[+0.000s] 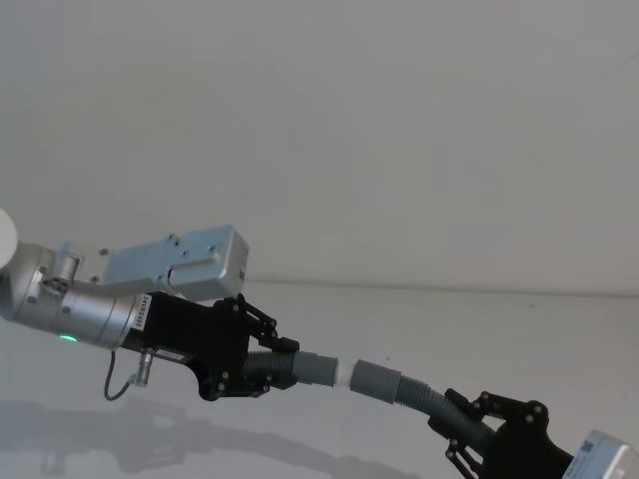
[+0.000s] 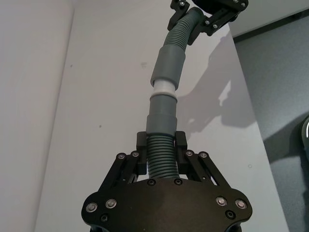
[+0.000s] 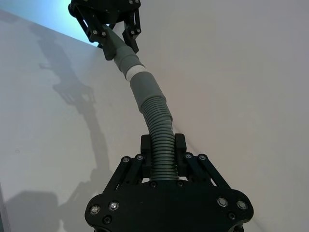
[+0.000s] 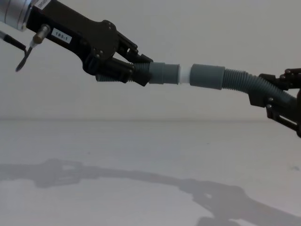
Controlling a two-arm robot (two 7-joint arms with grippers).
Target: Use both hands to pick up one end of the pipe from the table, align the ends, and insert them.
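both hose pieces are hanging in the air above the white worktop (image 4: 141, 155), not touching it, with shadows of the arms lying on the surface below.

left gripper (image 4: 134, 70) is reaching in from the upper left in the chest view, its fingers (image 2: 179, 142) closing tight on the corrugated part of the left hose piece (image 2: 161, 162), right behind its smooth grey cuff (image 4: 163, 74). the narrower white tip (image 4: 184, 75) is sticking out of that cuff toward the right.

right gripper (image 4: 270, 96) is coming in from the right edge, lower than the left one in the head view, fingers (image 3: 179, 145) clamping the ribbed body of the right hose piece (image 3: 161, 145). that piece is curving up and left, ending in the wider plain grey cuff (image 4: 207, 76).

the two ends are lining up nearly on one axis, roughly level in the chest view. the white tip is meeting the mouth of the wide cuff, with a band of white showing between the two grey cuffs. it is looking like the tip is partly inside the cuff, but how deep it is sitting is hard to tell from these angles.

in the head view the joined line is sloping down from the left gripper (image 1: 262, 364) to the right gripper (image 1: 469, 424).
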